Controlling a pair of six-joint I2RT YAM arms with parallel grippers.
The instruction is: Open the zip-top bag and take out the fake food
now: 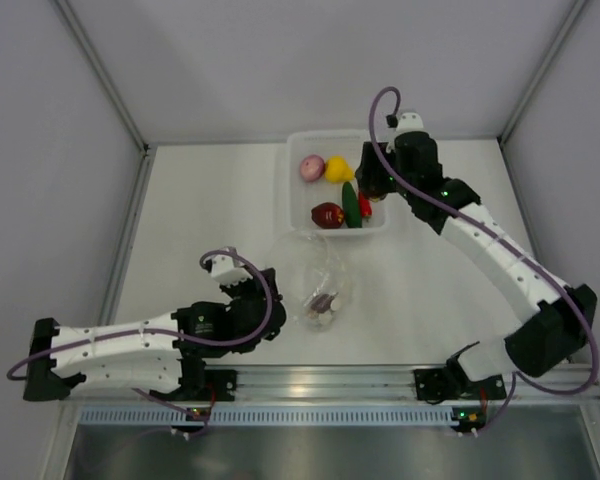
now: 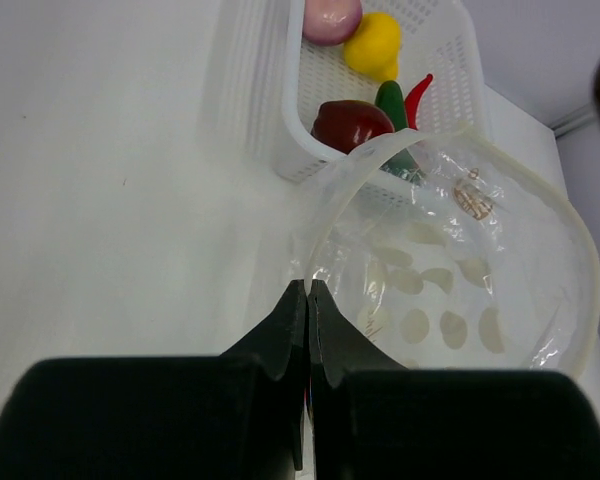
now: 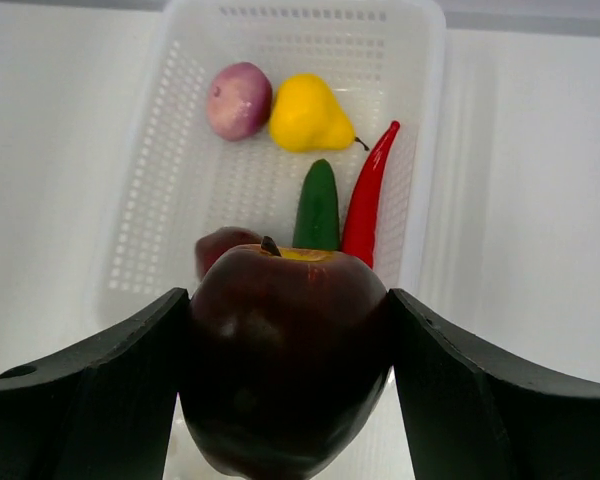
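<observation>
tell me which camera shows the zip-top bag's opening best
Left wrist: the zip-top bag is close up, mouth gaping, rim pinched by the left gripper. Top external shows the whole bag small, from above. Right wrist misses it.

Right wrist view: the apple [image 3: 285,350] between the right fingers [image 3: 80,400] blocks the near end of the basket [image 3: 160,180], and its underside runs off the bottom edge. A second dark red piece [image 3: 220,250] shows only partly behind it.
Left wrist view: the onion [image 2: 330,15] is cut by the top edge. The cucumber [image 2: 390,100] has its lower end lost behind the zip-top bag [image 2: 360,168] rim.
Top view: the pieces [image 1: 323,303] inside the bag are too small to identify.
</observation>
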